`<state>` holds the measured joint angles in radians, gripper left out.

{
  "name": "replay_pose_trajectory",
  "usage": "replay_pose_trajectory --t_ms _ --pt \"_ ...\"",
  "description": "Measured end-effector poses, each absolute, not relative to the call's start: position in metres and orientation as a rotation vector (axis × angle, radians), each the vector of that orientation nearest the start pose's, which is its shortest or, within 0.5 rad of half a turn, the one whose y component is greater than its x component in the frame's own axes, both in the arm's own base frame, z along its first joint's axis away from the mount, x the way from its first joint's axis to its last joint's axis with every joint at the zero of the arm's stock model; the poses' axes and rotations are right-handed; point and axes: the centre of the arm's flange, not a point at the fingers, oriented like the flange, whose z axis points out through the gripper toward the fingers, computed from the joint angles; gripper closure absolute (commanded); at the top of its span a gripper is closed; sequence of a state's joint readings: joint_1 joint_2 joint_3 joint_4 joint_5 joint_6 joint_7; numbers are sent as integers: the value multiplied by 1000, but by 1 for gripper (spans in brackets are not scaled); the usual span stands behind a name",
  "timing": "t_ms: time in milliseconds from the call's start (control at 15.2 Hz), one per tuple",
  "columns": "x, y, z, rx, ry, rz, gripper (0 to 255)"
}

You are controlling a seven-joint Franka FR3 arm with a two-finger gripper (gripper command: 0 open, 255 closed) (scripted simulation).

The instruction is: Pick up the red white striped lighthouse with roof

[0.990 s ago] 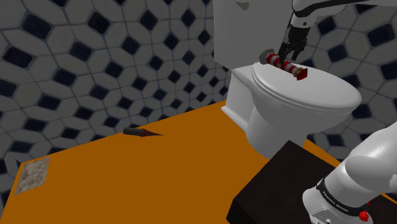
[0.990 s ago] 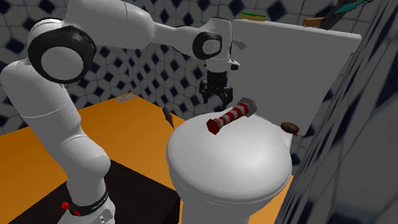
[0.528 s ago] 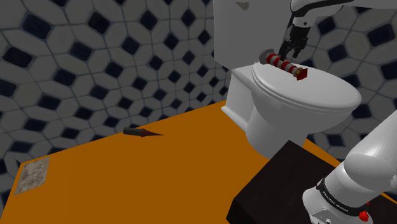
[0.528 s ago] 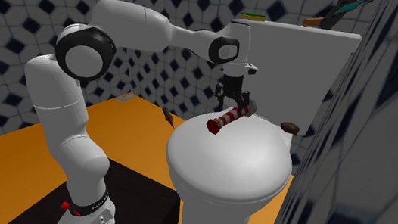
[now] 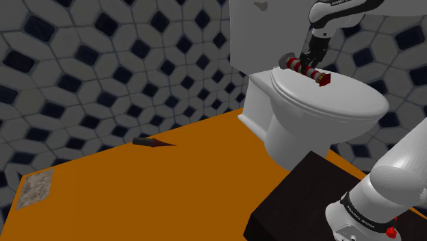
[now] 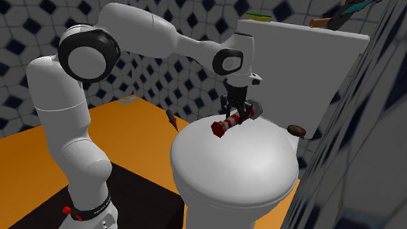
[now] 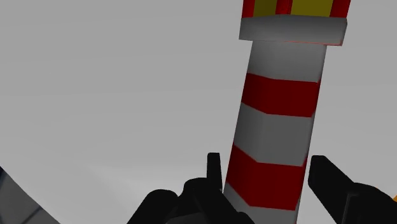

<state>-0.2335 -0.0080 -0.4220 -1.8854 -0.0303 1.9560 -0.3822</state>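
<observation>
Here is the white arm reaching over the toilet, its black two-finger gripper (image 5: 306,60) (image 6: 233,114) (image 7: 267,160) low over the closed white toilet lid (image 5: 352,103) (image 6: 235,171). The red-and-white striped lighthouse (image 5: 308,70) (image 6: 230,122) (image 7: 277,137) lies on its side across the back of that lid, close to the white tank (image 5: 263,31) (image 6: 301,62). Its dark red roof end points away from the tank.

From the wrist, the black fingers (image 7: 213,175) stand apart with the striped tower between them. One sits right against the tower's edge and the other shows a sliver of lid beside it, so the hand is spread and straddling, not clamped. Above the stripes there is a grey ring, then yellow and red panels.

A small dark brown round thing (image 6: 296,130) rests beside the lid near the tank. On the orange floor (image 5: 150,192) lies a dark brown tapered object (image 5: 152,142). A band at the arm's base (image 5: 357,213) carries pale lettering I can't read.
</observation>
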Motion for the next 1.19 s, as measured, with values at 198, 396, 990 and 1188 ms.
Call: replay_pose_trajectory --t_ms 198,396,990,1188 --pt "448 -348 512 -3173 420 -91 255" --pt "448 -348 512 -3173 420 -91 255" --pt "449 -348 537 -3173 420 -88 255" --pt "448 -349 553 -3173 420 -88 255"
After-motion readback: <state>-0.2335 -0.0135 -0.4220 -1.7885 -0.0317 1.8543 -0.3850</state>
